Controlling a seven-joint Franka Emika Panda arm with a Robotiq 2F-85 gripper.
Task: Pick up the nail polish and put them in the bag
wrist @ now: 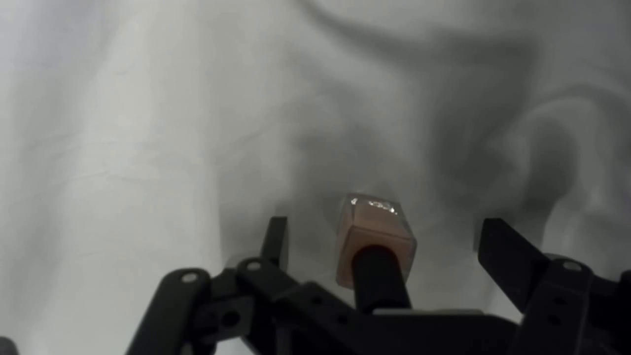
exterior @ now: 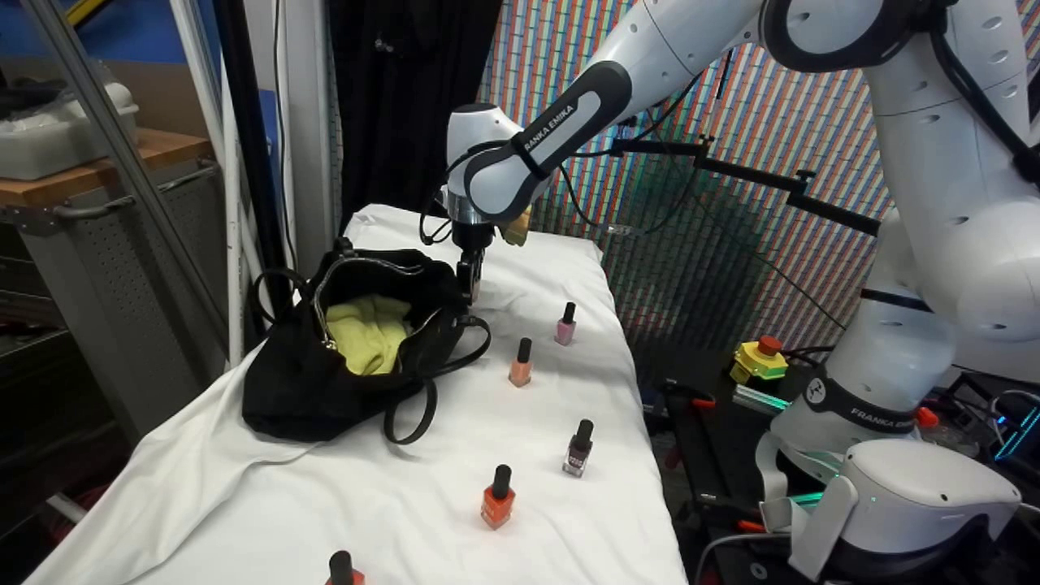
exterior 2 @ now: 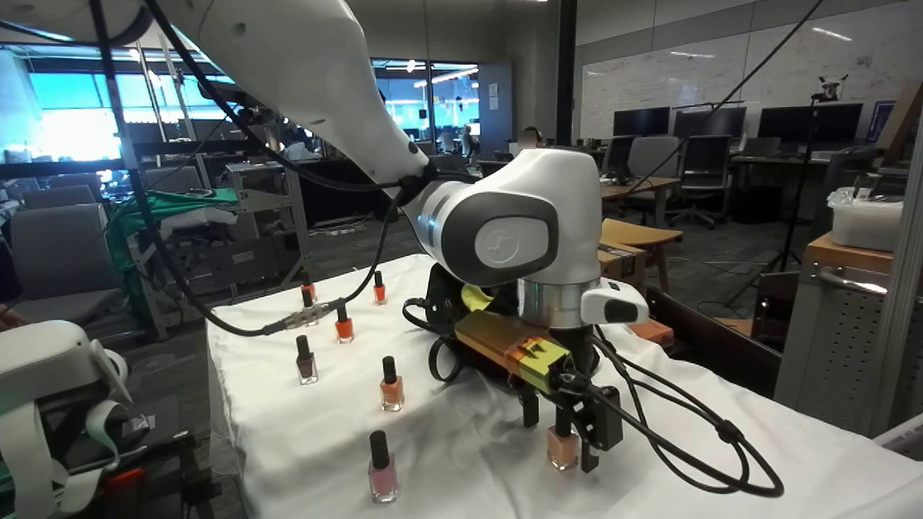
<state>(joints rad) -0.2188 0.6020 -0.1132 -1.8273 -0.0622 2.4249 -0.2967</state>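
Nearest the wrist camera, the gripper (wrist: 384, 234) has its black fingers (wrist: 508, 261) spread wide; between them, touching neither, beige nail polish (wrist: 377, 224) stands upright on white cloth (wrist: 143, 197). Near it sits the black bag (exterior: 305, 386), mouth agape; other polish bottles (exterior: 497, 504) stand scattered along the cloth.
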